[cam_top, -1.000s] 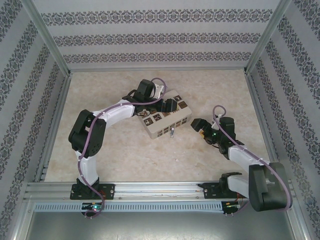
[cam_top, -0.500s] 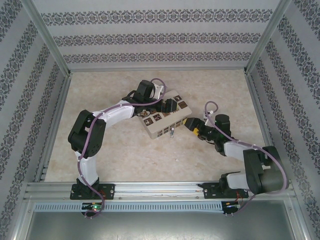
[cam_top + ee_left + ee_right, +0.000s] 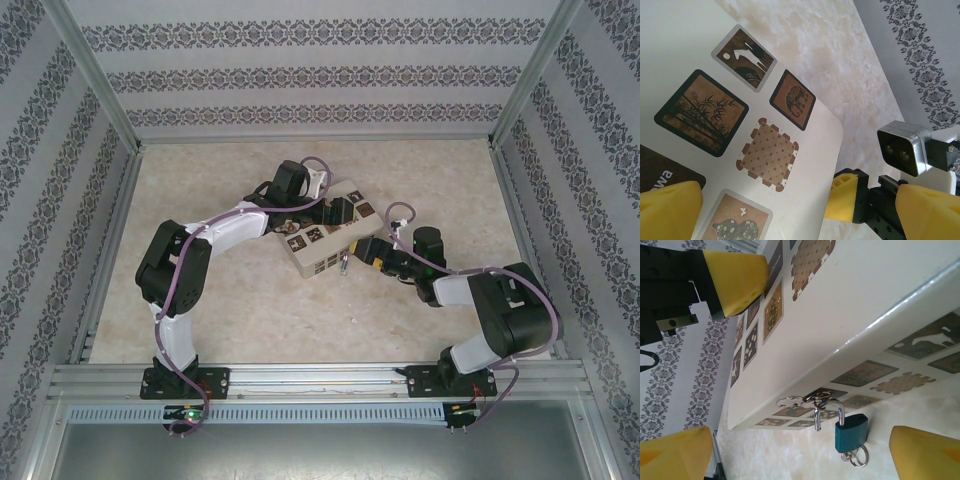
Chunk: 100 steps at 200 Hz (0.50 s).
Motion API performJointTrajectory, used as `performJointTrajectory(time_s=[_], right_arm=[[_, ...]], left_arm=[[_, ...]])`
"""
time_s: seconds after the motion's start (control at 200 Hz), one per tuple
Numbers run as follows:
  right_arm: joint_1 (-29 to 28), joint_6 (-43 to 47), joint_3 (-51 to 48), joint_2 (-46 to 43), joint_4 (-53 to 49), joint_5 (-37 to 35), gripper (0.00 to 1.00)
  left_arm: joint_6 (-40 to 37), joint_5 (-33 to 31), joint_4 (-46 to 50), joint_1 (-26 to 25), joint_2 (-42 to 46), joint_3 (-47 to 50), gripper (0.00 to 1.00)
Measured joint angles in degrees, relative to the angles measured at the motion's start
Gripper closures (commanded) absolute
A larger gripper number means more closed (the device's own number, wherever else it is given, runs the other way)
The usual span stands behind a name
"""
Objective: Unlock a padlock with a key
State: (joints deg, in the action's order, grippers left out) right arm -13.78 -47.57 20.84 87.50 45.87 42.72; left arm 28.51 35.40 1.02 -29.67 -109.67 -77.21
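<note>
Straddles box [image 3: 685, 45] with left end effector [image 3: 338, 212] spread wide. Faces padlock [image 3: 850, 433], hung on box's side, with right end effector [image 3: 800, 457] spread too, pinching nothing.

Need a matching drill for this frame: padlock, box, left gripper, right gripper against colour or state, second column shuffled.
1. padlock
2. box
3. left gripper
4. right gripper

A. cream with brown picture tiles
B. open, over the box's top
C. teal, hung on the box's side
D. open, facing the padlock

Pairs: 1-C, 2-A, 3-B, 4-D
</note>
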Motion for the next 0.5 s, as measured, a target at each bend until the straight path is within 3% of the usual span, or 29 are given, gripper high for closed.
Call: performJointTrajectory(time_s=[0.5], right_arm=[[-1.38,-0.22,0.00,7.56,8.55,0.02,0.13]], left_arm=[[0.24,-0.02,0.02,0.00,0.00,-0.02,0.01]])
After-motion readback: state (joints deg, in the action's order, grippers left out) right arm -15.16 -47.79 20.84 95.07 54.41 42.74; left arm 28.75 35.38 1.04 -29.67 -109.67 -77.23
